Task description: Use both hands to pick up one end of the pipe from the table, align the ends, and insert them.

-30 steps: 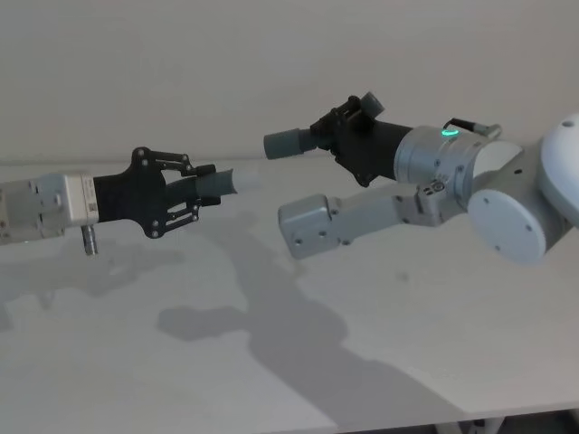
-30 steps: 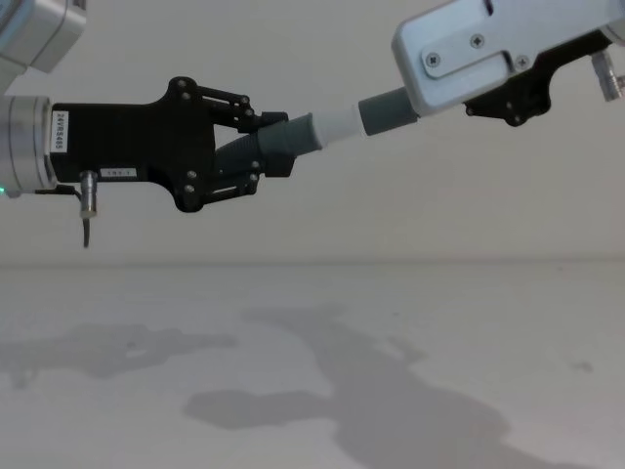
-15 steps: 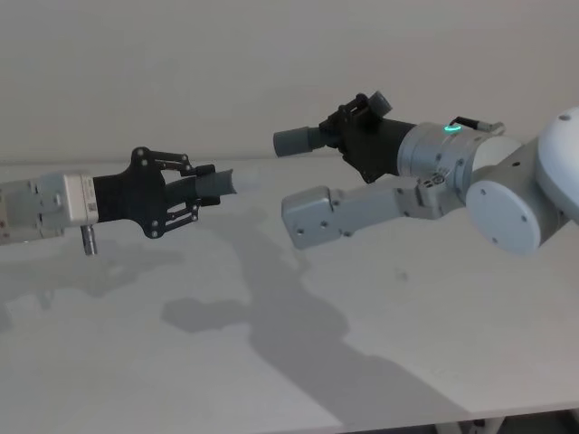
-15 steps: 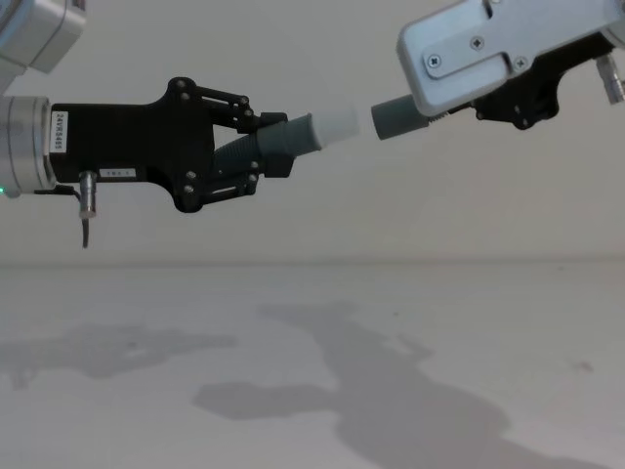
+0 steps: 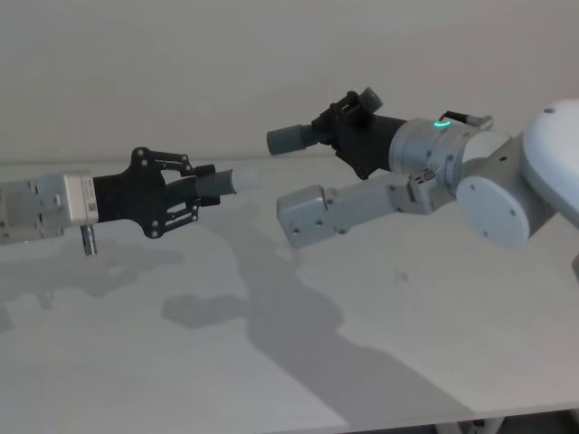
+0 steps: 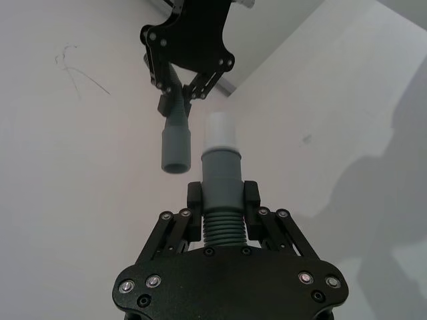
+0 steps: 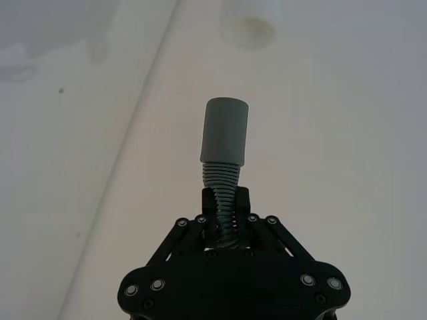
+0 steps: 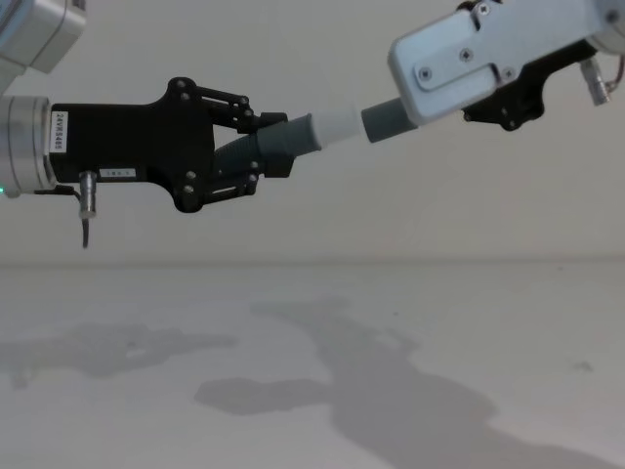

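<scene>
Black fingers of the left gripper (image 5: 201, 188) are clamped on the ribbed body of the plug piece (image 5: 217, 183), held level in the air above the table (image 5: 380, 316). Its white tip (image 8: 337, 127) points toward the robot's right. The right gripper (image 5: 330, 127) is pinched on the thin ribbed neck of the socket piece (image 5: 291, 138), also up in the air, with the grey collar (image 8: 389, 121) facing the left gripper.

From the chest, tip and collar look as if they meet end to end, the collar tilted slightly upward toward the right arm. The head camera tells it differently: the collar sits higher and farther back than the tip, with a clear gap between them. The left wrist camera agrees, showing the collar (image 6: 176, 148) hanging just beside the tip (image 6: 219, 133), side by side and apart, not in line. From the right wrist, the collar (image 7: 225, 130) stands straight out from the pinched fingers, and the pale round end of the tip (image 7: 248, 27) shows beyond it, offset to one side.

Both pieces are off the table; only shadows lie on the white surface below.
</scene>
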